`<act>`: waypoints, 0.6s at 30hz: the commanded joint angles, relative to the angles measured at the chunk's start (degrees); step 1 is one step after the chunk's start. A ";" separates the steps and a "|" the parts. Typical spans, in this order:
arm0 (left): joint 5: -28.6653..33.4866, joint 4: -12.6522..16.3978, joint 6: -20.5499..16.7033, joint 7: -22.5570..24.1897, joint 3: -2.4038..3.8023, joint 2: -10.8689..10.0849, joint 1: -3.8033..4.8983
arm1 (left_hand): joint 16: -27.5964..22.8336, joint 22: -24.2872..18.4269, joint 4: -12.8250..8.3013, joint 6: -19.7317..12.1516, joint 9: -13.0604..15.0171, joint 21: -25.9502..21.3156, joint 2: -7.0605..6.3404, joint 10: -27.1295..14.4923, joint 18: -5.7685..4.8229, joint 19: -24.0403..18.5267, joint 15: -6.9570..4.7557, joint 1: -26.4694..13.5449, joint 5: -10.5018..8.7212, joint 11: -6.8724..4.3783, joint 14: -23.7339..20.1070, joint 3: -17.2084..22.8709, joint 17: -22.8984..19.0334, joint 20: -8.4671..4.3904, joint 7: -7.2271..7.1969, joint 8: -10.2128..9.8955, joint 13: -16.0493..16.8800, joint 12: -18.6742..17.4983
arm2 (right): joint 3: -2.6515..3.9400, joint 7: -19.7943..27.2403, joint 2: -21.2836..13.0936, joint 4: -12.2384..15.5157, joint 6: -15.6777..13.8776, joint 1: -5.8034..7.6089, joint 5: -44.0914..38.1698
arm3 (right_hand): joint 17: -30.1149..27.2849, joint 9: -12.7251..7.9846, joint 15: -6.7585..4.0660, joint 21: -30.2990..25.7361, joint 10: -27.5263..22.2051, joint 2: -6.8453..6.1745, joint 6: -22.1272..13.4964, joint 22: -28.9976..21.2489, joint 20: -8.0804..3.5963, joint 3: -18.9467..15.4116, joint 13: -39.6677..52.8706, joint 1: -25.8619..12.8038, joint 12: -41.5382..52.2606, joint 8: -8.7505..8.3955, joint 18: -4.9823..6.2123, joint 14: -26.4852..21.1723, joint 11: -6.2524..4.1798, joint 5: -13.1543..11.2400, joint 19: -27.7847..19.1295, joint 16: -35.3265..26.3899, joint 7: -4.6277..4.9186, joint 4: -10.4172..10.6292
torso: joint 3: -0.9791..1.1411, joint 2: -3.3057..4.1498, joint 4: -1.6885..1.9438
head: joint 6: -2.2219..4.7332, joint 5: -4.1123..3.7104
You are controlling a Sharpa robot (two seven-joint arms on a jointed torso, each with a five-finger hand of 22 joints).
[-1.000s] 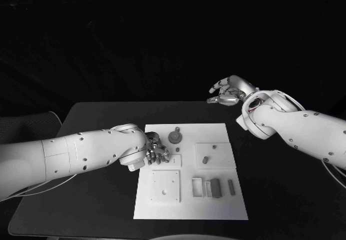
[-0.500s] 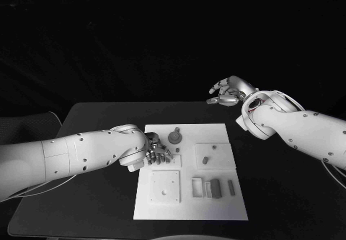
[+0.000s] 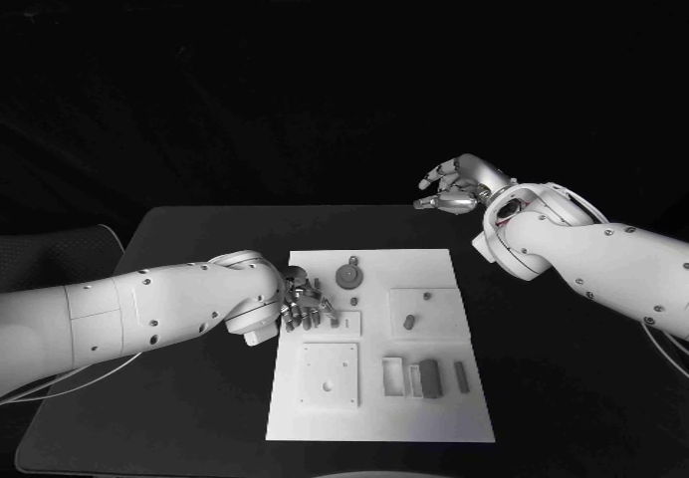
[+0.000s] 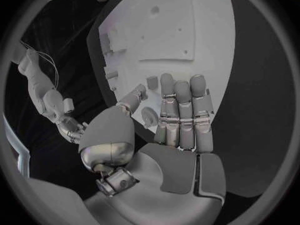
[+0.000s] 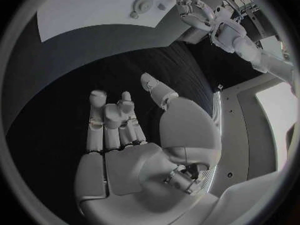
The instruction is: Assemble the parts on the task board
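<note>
Early going, by the look of it — several parts (image 3: 425,377) lie loose on the task board (image 3: 431,263), none visibly joined. The left hand (image 3: 303,304) hovers at the board's left edge, fingers loosely bent, holding nothing; the right hand (image 3: 457,185) waits beyond the table's far edge, loosely curled, empty — most of the assembly remains

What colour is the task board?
White; the task board shows best in the head view.

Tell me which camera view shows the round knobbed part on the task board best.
The head view: the round knobbed part lies unobstructed near the task board's far edge. The left wrist view shows it partly hidden behind the left robot hand. The right wrist view shows it small, near the rim.
</note>
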 commanded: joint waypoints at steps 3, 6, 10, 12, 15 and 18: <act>5.31 2.13 1.35 1.98 0.20 -2.78 0.66 | -0.17 0.69 -1.47 -0.32 -0.20 -0.69 0.32 -2.61 1.03 -0.97 0.24 1.90 -0.08 0.69 -0.90 0.27 -0.64 0.17 -0.65 -1.00 -0.43 -0.60 | 0.03 0.47 0.21 -0.98 0.62 0.01 0.43 | -0.07 -0.10 0.06 -0.22 -0.43 0.19 -0.51 0.49 -0.23 -0.11 -0.09 0.06 -0.37 0.10 1.09 -0.54 -0.04 0.13 -0.18 -0.26 0.89 0.18 | 0.06 -0.17 0.00 | 0.49 -0.03; 5.42 2.95 1.18 2.44 0.21 -4.33 2.29 | -0.34 0.52 -2.41 -1.44 -0.39 -1.14 0.40 -3.40 0.97 -1.22 0.50 2.67 -0.07 1.11 -1.25 0.08 -1.19 0.41 -0.09 -1.60 -0.76 -0.99 | 0.03 0.55 0.19 -1.36 0.59 0.01 0.44 | -0.07 -0.10 0.06 -0.22 -0.43 0.20 -0.52 0.49 -0.23 -0.11 -0.10 0.05 -0.37 0.10 1.09 -0.54 -0.03 0.13 -0.18 -0.26 0.89 0.19 | 0.00 -0.20 0.02 | 0.77 -0.03; 5.45 3.12 0.42 2.65 0.23 -5.88 4.36 | -0.49 0.22 -3.11 -4.46 -0.94 -1.83 0.42 -4.00 0.94 -1.55 0.81 3.33 -0.04 1.51 -1.76 -0.01 -1.87 0.72 1.23 -3.15 -1.06 -1.21 | 0.03 0.60 0.31 -1.78 0.71 0.01 0.45 | -0.07 -0.11 0.07 -0.22 -0.44 0.21 -0.53 0.49 -0.22 -0.12 -0.10 0.05 -0.37 0.09 1.09 -0.55 -0.03 0.13 -0.17 -0.26 0.90 0.20 | 0.05 -0.26 0.01 | 0.96 0.09; 5.41 2.25 0.03 2.81 0.23 -6.10 5.41 | -0.55 0.12 -3.13 -5.23 -1.05 -2.04 0.53 -4.11 0.94 -1.61 0.91 3.46 -0.05 1.66 -1.91 0.03 -2.09 0.81 1.55 -3.50 -1.15 -1.25 | 0.03 0.63 0.42 -2.02 0.74 0.01 0.47 | -0.07 -0.11 0.07 -0.22 -0.44 0.22 -0.54 0.49 -0.22 -0.12 -0.11 0.04 -0.36 0.09 1.09 -0.55 -0.03 0.13 -0.18 -0.26 0.90 0.20 | 0.07 -0.26 0.00 | 1.10 0.16; 5.22 -0.46 -1.62 2.95 0.23 -5.53 6.37 | -0.67 -0.03 -2.90 -5.46 -1.02 -2.37 0.82 -4.38 0.92 -1.78 1.06 3.42 -0.02 1.80 -2.15 0.10 -2.40 0.95 1.67 -3.53 -1.30 -1.39 | 0.02 0.67 0.67 -2.39 0.84 0.00 0.48 | -0.07 -0.12 0.07 -0.23 -0.44 0.23 -0.54 0.49 -0.22 -0.12 -0.11 0.04 -0.36 0.09 1.09 -0.55 -0.02 0.13 -0.18 -0.26 0.90 0.21 | 0.08 -0.31 0.01 | 1.20 0.19; 4.65 -3.23 -1.48 2.90 0.23 -4.24 6.63 | -0.77 -0.22 -2.77 -6.16 -1.08 -2.83 0.76 -5.07 0.93 -1.98 1.26 3.46 0.03 2.12 -2.45 0.10 -2.87 1.14 1.97 -3.79 -1.58 -1.70 | 0.02 0.69 0.89 -2.69 0.90 -0.03 0.48 | -0.07 -0.12 0.07 -0.23 -0.44 0.25 -0.55 0.49 -0.21 -0.12 -0.12 0.03 -0.36 0.09 1.09 -0.56 -0.02 0.13 -0.17 -0.26 0.90 0.22 | 0.03 -0.21 -0.08 | 1.53 0.15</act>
